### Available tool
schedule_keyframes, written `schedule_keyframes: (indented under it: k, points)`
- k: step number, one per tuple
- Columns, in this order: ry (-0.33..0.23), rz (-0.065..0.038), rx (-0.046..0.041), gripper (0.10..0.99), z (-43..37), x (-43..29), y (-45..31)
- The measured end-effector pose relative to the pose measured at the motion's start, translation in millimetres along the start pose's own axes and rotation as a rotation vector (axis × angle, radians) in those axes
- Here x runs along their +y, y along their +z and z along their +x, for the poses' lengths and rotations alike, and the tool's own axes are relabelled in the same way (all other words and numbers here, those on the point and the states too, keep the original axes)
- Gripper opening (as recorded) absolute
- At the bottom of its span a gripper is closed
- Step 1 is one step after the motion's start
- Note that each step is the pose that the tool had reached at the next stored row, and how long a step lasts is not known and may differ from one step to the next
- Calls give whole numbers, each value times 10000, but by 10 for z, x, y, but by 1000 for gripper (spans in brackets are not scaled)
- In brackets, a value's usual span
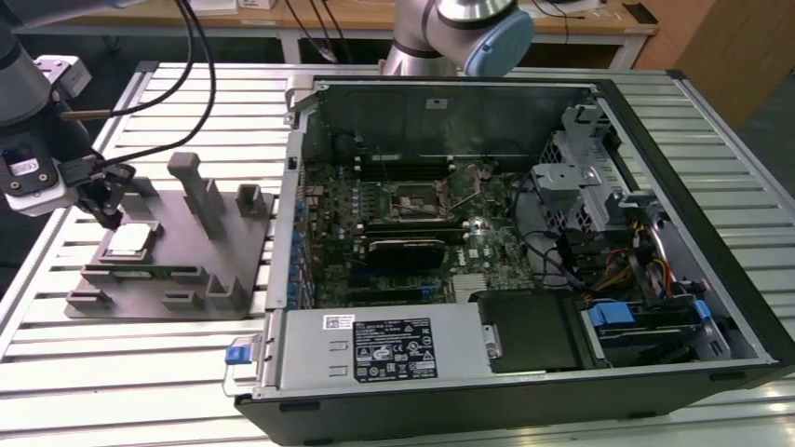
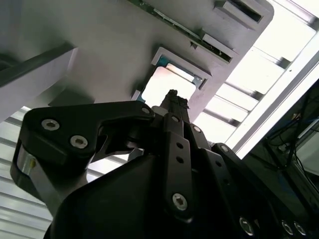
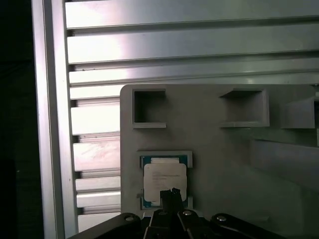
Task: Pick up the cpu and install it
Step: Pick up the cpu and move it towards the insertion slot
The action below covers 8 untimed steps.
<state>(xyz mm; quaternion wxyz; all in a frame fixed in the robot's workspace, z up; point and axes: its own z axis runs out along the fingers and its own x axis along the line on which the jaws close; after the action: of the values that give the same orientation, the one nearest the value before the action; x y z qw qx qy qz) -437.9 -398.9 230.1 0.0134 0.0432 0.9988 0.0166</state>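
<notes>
Gripper (image 1: 110, 216) hangs at the exterior view's left, its narrow black tip pointing down over the cpu (image 1: 128, 242). In both wrist views the fingers (image 2: 172, 107) seem pressed together into a single slim point with nothing between them, though the linkage hides part of the closure. That tip (image 3: 170, 193) overlaps the near edge of the cpu (image 3: 164, 177); whether it touches the metal lid or hovers just above it I cannot tell.

The cpu lies flat, silver top up, in a shallow square recess of the grey fixture plate (image 1: 174, 279). In the second wrist view its bright lid (image 2: 169, 82) shows just past the gripper's tip (image 2: 173, 97), with the recess rim framing it.

The fixture plate (image 3: 224, 159) carries several upright grey blocks and open square pockets (image 3: 148, 107). It rests on a slatted aluminium table (image 1: 149, 372), beside the open computer case (image 1: 522, 93), which lies towards the exterior view's right.

Inside the case the green motherboard (image 1: 491, 244) lies flat, and its black-framed socket (image 1: 410, 198) sits near the board's middle, well apart from the cpu. A silver power supply (image 1: 372, 345) fills the near edge of the case. Black cables (image 1: 186, 56) trail from the arm above the gripper towards the back of the table, where an arm joint with a pale blue cap (image 1: 497, 42) stands behind the case.
</notes>
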Motion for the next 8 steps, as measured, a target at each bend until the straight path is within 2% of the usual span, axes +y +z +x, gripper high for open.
schedule_keyframes:
  k: [8]
  points:
    - [0, 12, -1, 106, 21, -6, 145]
